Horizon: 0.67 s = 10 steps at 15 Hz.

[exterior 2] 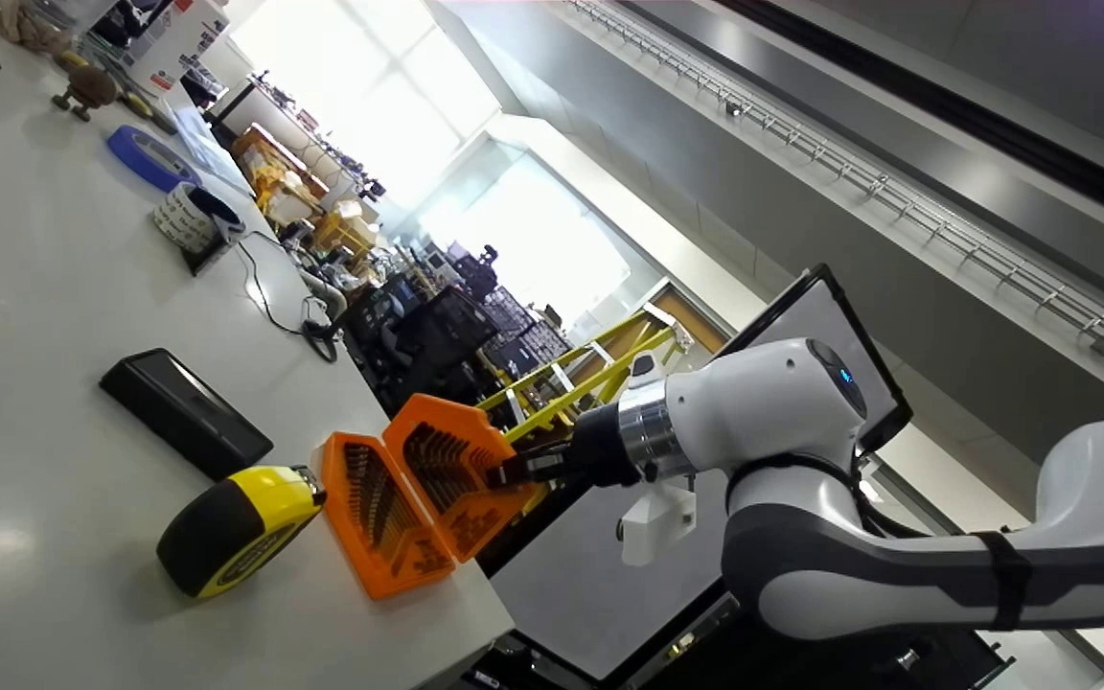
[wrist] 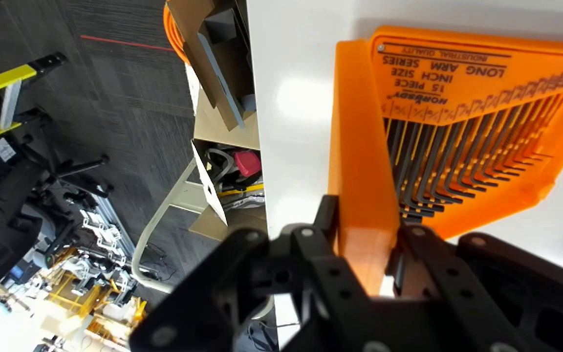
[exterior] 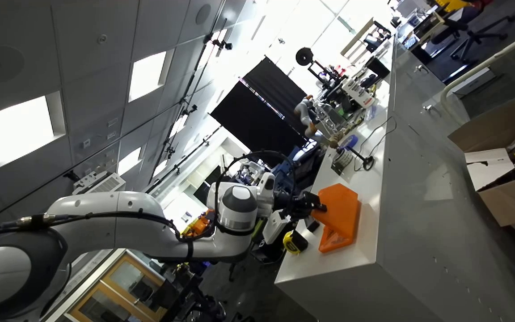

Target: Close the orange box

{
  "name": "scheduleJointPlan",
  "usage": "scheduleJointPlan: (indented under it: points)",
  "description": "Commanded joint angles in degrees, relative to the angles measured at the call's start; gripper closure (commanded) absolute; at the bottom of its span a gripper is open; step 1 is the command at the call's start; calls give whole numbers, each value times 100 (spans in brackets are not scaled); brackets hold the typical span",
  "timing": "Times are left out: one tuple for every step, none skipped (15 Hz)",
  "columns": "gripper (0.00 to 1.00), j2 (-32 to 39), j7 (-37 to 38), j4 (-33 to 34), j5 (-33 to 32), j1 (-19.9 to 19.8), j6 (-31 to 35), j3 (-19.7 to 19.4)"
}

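Tabletop, glossy and white, filled the left of an exterior view, with a long black block-like case lying on it. Rightward of that came a chunky yellow-and-black tape measure, near your flat, angular, bright orange plastic box. The box sat close to the tabletop's edge, and it was not closed. Its lower half lay flat; to the right of that rose the lid, tilted up, each half lined with dark metal hex keys. Farthest right came your gripper, and the wrist view showed its two black fingers on opposite sides of the lid, pinching it between them.

You looked to be about halfway. Done, as far as the views told, was your hold on the lid, which stood up off the tabletop. What you had left, I judged, was the closing itself: swinging it over until it met the lower half, pressing it down and letting go. The lid's exact angle you could not read from any view.
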Motion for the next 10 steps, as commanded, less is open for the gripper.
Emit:
scheduleJointPlan:
  points:
    - [83,187,848,7,-674,276,-260,43]
    - [54,191,1029,14,-878,292,-323,80]
    - [54,210,1199,25,-1089,269,-363,114]
    - [50,201,1336,-12,-1218,268,-392,175]
    - [42,295,1483,-16,-1336,318,-420,194]
    - [36,352,1597,-43,-1435,317,-413,240]
    - [27,453,1704,-25,-1536,307,-418,282]
    - [20,505,1780,-35,-1589,308,-418,343]
    - [12,572,1858,-22,-1653,298,-413,386]
    - [5,595,1946,-11,-1728,297,-398,422]
